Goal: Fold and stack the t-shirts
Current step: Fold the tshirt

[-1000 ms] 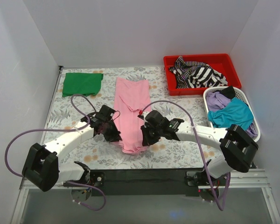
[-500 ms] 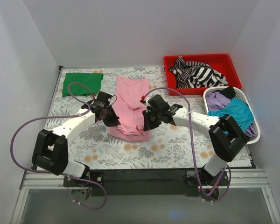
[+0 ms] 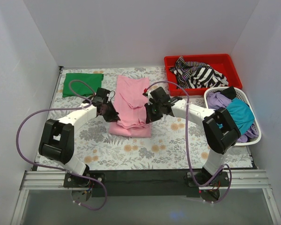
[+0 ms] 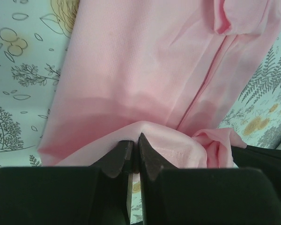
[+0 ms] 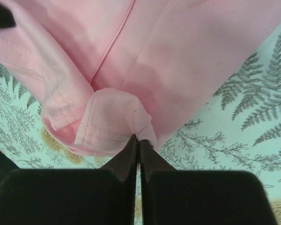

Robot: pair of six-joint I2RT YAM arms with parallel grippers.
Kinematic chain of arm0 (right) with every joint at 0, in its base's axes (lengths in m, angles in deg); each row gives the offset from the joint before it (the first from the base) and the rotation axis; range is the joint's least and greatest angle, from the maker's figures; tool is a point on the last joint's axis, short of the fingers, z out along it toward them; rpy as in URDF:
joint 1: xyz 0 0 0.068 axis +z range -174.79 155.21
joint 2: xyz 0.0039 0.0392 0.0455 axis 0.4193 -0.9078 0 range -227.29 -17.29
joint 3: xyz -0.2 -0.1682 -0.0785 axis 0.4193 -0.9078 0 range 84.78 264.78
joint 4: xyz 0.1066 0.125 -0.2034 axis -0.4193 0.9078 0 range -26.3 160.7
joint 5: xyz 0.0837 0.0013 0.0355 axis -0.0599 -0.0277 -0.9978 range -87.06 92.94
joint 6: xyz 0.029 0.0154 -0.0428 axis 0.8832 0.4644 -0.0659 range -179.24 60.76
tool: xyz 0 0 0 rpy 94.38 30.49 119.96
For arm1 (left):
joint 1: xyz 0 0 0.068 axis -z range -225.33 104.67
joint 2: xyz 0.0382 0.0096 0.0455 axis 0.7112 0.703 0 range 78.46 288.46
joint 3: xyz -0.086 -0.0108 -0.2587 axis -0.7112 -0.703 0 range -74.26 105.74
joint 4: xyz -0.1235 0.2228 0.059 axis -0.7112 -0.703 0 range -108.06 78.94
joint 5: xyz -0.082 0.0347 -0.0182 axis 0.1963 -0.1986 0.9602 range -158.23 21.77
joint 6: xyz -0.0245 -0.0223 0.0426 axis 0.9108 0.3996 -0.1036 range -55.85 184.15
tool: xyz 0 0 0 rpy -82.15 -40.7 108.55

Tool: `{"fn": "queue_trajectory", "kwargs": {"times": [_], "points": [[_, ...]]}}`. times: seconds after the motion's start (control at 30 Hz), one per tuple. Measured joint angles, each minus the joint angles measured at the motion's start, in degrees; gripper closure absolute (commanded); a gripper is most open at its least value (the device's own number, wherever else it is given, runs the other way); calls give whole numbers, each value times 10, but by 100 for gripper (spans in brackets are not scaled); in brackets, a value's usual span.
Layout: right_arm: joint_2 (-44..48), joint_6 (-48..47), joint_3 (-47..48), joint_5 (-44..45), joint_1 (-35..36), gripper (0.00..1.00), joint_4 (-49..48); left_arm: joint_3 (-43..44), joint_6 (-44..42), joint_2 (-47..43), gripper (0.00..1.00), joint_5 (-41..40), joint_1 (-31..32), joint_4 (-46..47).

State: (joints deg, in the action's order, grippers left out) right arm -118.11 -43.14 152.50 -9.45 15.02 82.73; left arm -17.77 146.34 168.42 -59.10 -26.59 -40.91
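Fold in progress: the left end effector [image 3: 109, 114] and right end effector [image 3: 149, 114] each pinch the hem of the pink t-shirt [image 3: 131, 101], doubled over its middle on the table [image 3: 178, 140]. The green t-shirt [image 3: 82, 84] lies folded (far left). The striped t-shirt [image 3: 201, 74], purple t-shirt [image 3: 219, 99] and teal t-shirt [image 3: 234, 115] lie unfolded at right.

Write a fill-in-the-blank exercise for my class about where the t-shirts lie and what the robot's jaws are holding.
1. The left gripper and the right gripper each have their jaws shut on the middle t-shirt, whose colour is ____.
2. In the top view, the folded green t-shirt lies to the ____ of the middle t-shirt.
3. The striped t-shirt lies in a bin whose colour is ____.
4. The white basket sits on the robot's ____ side.

Missing words: pink, left, red, right.
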Motion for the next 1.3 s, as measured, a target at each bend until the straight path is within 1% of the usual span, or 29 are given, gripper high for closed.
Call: {"fn": "queue_trajectory", "kwargs": {"times": [0.3, 0.5, 0.57, 0.63, 0.67, 0.7, 0.73, 0.77, 0.83, 0.9, 1.1, 1.2, 1.3], "points": [[-58, -23, 85, 0, -37, 99, 10, 49, -19, 47, 97, 14, -32, 20], [-91, -31, 112, 0, -49, 99, 19, 70, -25, 81, 96, 26, -38, 31], [-100, -31, 117, 4, -52, 98, 22, 74, -26, 94, 93, 30, -40, 36], [-105, -31, 117, 8, -54, 97, 25, 78, -28, 109, 93, 35, -41, 39], [-107, -32, 119, 9, -55, 93, 28, 82, -29, 116, 85, 36, -41, 40], [-110, -32, 124, 12, -56, 86, 32, 85, -31, 122, 57, 36, -41, 41], [-115, -33, 132, 16, -57, 74, 35, 91, -36, 131, 45, 37, -42, 43], [-122, -33, 141, 20, -58, 71, 36, 97, -37, 139, 37, 37, -43, 44], [-133, -37, 155, 29, -61, 66, 35, 109, -38, 151, 26, 35, -46, 44], [-139, -39, 160, 42, -64, 63, 35, 123, -39, 156, 24, 30, -49, 45], [-136, -50, 183, 103, -75, 62, 35, 165, -48, 153, 23, 3, -54, 46], [-115, -56, 186, 125, -83, 59, 36, 168, -52, 134, 23, -12, -57, 43], [-76, -56, 184, 121, -89, 58, 35, 166, -54, 108, 23, -16, -59, 41]]}}
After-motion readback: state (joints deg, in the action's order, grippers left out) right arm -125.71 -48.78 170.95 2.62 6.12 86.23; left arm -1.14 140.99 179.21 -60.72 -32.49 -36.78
